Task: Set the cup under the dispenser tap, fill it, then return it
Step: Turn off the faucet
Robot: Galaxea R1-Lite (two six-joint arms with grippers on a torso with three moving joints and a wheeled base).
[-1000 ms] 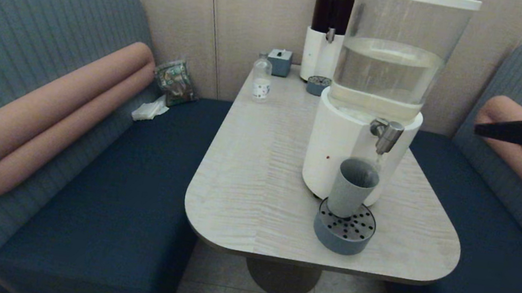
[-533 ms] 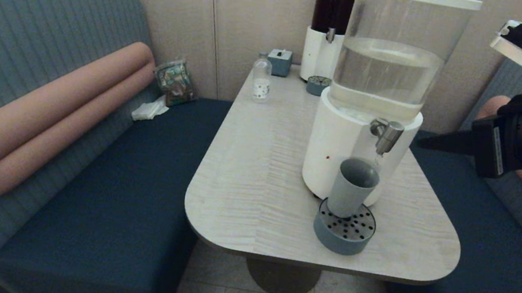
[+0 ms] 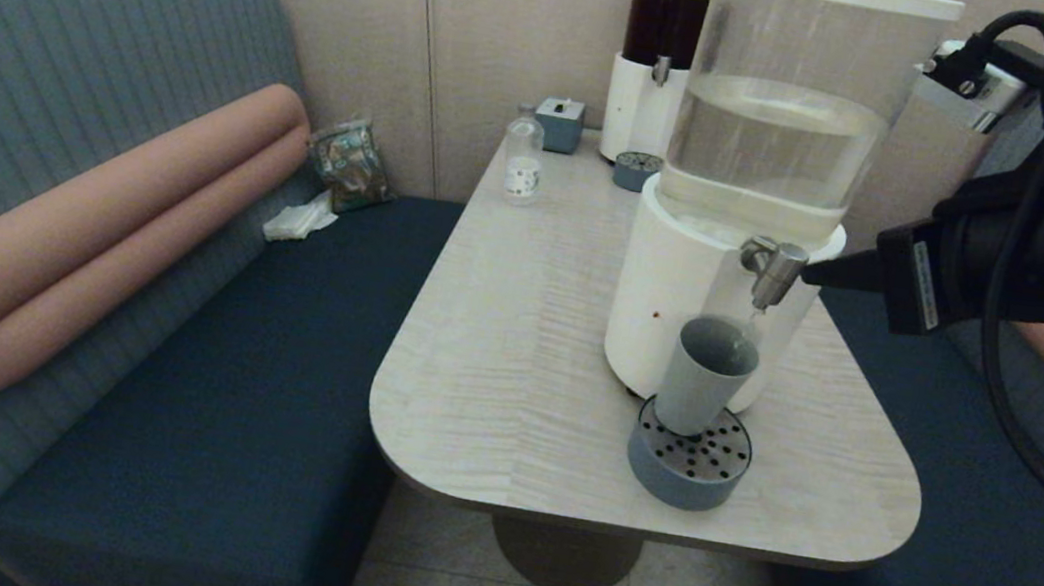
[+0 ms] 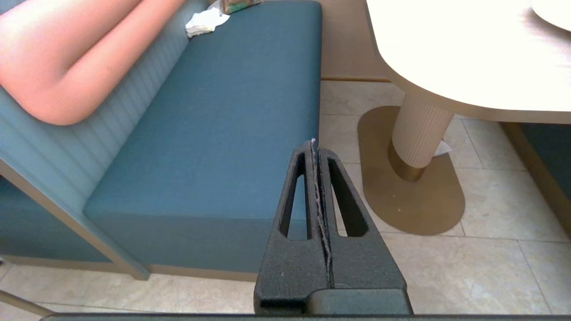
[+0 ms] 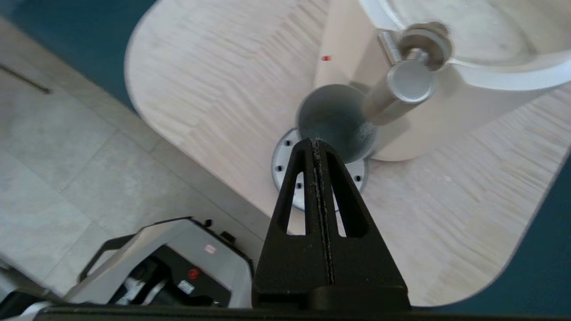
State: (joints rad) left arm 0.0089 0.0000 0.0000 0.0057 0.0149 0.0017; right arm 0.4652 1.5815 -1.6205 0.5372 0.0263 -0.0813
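The cup [image 3: 706, 376], a plain grey-blue tapered tumbler without a handle, is seen standing upright with its mouth open upward, set on a low perforated tray [image 3: 689, 458]. Directly above its rim the dispenser tap [image 3: 773, 270], a short brushed-steel angled spout, is mounted on the white dispenser base [image 3: 668, 292].

Cup [image 3: 705, 375] on tray [image 3: 688, 459], under tap [image 3: 773, 268].

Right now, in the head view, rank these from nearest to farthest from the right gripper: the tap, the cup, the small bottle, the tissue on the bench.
1. Tap: just left of the shut right gripper tip.
2. Cup: below the tap, on the drip tray.
3. Bottle: far side of the table, near the wall.
4. Tissue: on the left bench.
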